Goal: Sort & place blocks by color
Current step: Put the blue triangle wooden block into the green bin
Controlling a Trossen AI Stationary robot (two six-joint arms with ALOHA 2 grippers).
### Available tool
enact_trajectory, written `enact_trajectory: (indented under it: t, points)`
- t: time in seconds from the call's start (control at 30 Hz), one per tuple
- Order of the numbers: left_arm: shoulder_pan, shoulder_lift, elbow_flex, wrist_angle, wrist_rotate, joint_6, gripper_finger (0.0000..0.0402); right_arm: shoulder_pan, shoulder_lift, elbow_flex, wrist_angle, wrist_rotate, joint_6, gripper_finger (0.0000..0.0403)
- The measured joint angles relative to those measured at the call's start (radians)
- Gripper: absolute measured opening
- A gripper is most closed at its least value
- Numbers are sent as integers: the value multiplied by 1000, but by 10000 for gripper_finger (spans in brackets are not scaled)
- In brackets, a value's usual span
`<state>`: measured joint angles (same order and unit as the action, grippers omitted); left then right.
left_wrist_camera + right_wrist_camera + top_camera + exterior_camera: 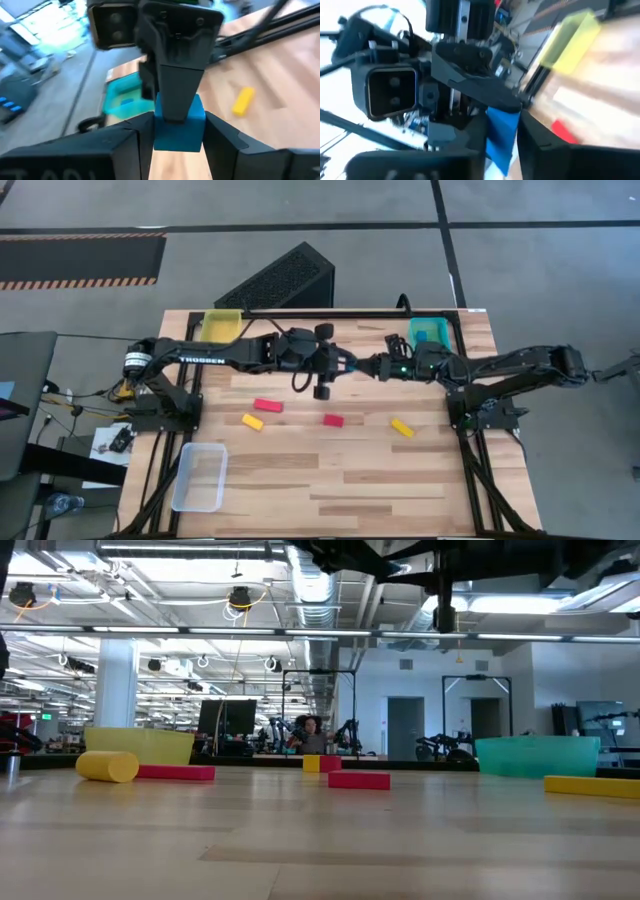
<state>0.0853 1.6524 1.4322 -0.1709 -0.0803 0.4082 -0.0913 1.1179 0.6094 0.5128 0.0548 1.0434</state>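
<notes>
A pale wooden table (pixel 330 470) carries a clear tray (pixel 199 476) at its near left corner. Farther in lie a yellow block (pixel 252 421), a red block (pixel 268 406), a second red block (pixel 333 420) and a yellow oblong block (pixel 402 427). Above mid-table, the left gripper (pixel 178 132) and right gripper (pixel 502 137) meet, both clamped on one blue block (pixel 179 129). Yellow tray (pixel 222 324) and teal tray (pixel 431 332) sit at the far edge.

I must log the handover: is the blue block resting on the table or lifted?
Lifted. The blue block sits between the left pincer fingers, meeting the right pincer in mid-air.
</notes>
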Motion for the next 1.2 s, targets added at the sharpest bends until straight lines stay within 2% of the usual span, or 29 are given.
enact_trajectory:
  t: [0.1,0.3,0.43,0.6,0.7,0.77,0.93,1.07,1.2]
  points:
    - [26,0,0,8,-38,-2,134,-48,0,1,-21,7,-4,40]
    - [108,-7,2,-33,-73,-38,189,-184,-64,-5,-230,40,-18,39]
    - [178,-5,2,-126,-52,-83,217,-275,-166,-2,-568,100,-35,39]
    - [306,-5,1,-250,114,-178,225,-380,-262,-3,-1030,233,-20,39]
    - [376,-1,-22,-230,210,-224,223,-430,-266,-3,-1177,288,-4,39]
    - [415,4,-45,-229,234,-244,222,-455,-255,-3,-1237,346,8,43]
    - [470,-2,-101,-250,250,-267,222,-506,-195,-3,-1283,442,11,101]
    - [477,-11,-144,-257,282,-238,222,-529,-148,-3,-1280,443,15,170]
    - [479,-39,-213,-225,365,-186,222,-526,-135,-3,-1286,432,46,228]
